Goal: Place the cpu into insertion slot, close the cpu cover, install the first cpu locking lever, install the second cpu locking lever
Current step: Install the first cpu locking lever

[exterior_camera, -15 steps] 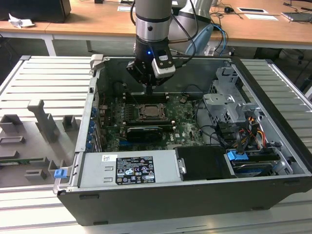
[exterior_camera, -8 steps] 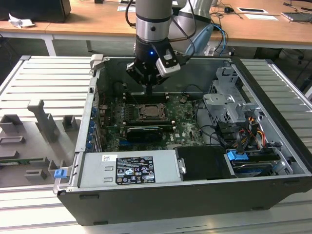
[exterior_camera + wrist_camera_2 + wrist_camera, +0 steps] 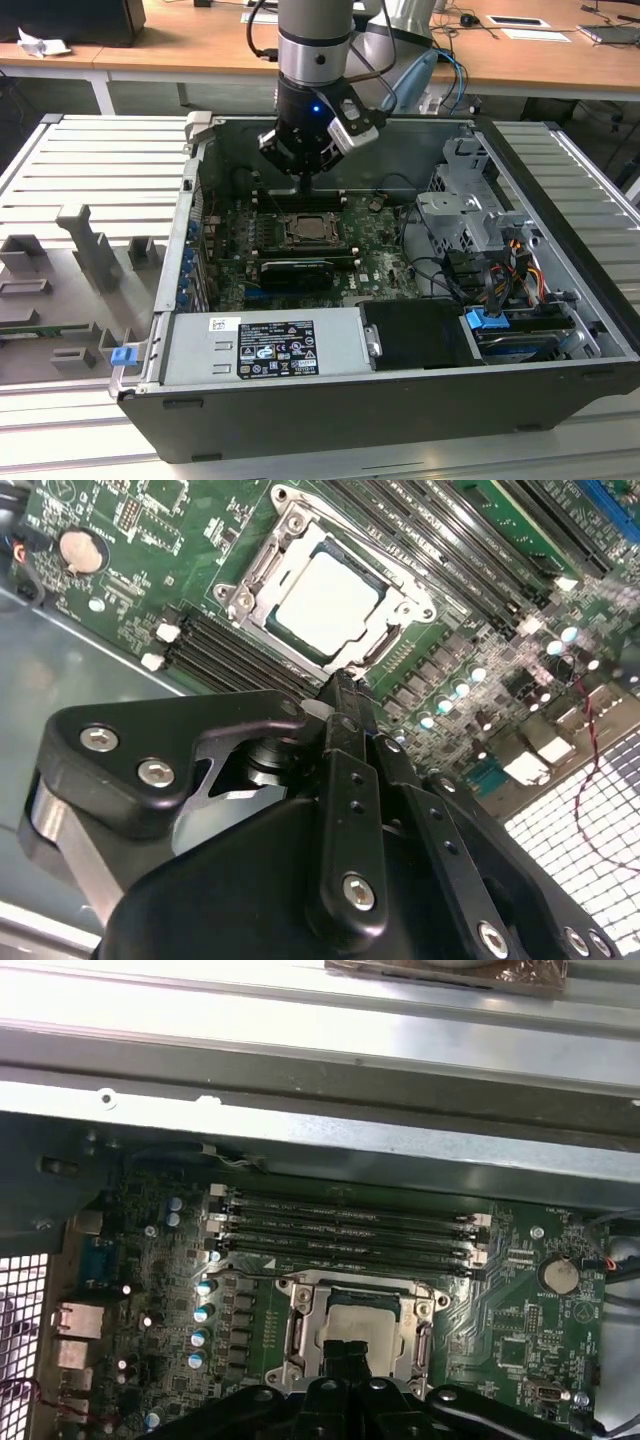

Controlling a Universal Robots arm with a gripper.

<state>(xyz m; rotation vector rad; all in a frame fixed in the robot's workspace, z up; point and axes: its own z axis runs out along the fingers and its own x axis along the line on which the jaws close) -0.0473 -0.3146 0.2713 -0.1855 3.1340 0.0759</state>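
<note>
Cpu (image 3: 325, 598) beneath flat cpu cover (image 3: 262, 575)

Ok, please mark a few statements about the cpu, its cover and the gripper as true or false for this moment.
1. The cpu lies in the insertion slot. True.
2. The cpu cover stands upright. False: it lies flat, framing the cpu.
3. The gripper carries the cpu. False: the cpu sits in the slot, and the gripper hangs over that area.
4. A round coin battery sits on the green board. True.
</note>
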